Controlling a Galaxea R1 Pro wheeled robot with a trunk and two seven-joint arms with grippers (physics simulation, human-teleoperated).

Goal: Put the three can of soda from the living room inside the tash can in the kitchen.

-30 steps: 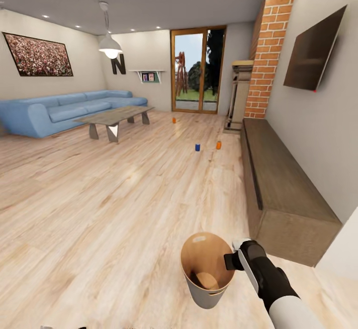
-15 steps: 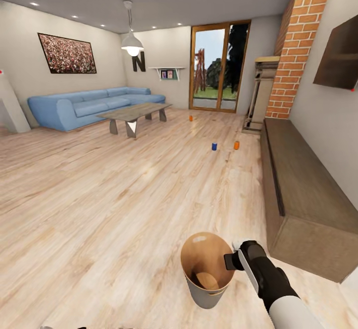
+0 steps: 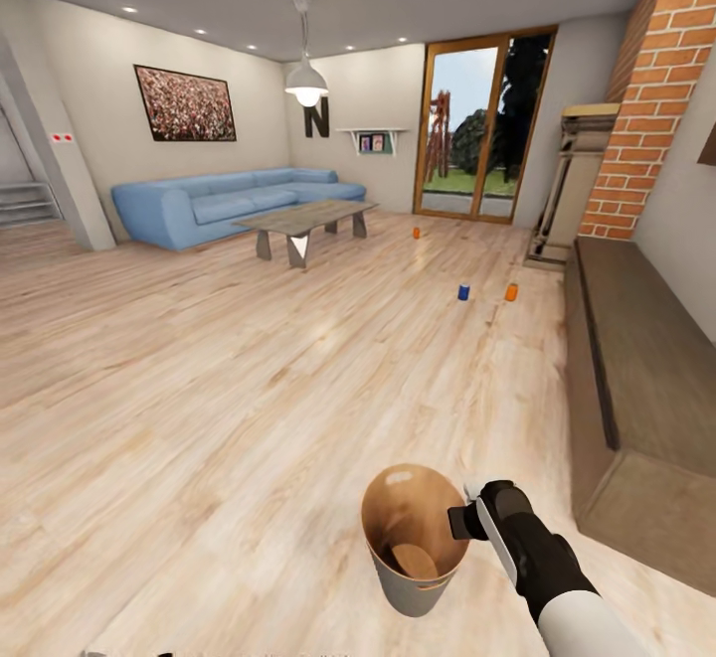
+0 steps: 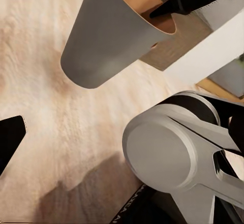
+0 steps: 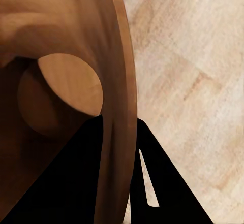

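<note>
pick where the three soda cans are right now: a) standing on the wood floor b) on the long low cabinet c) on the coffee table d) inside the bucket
a: the blue can and two orange cans stand on the plank floor, while the bucket, held at its rim by the right gripper, has nothing in it.

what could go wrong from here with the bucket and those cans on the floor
1. The right claw pinches the tash can only by its rim, one finger inside; it could tilt or slip while driving.
2. The blue can and orange can stand close together; reaching for one might knock over the other.
3. The far orange can is small and distant, so easy to misjudge.
</note>
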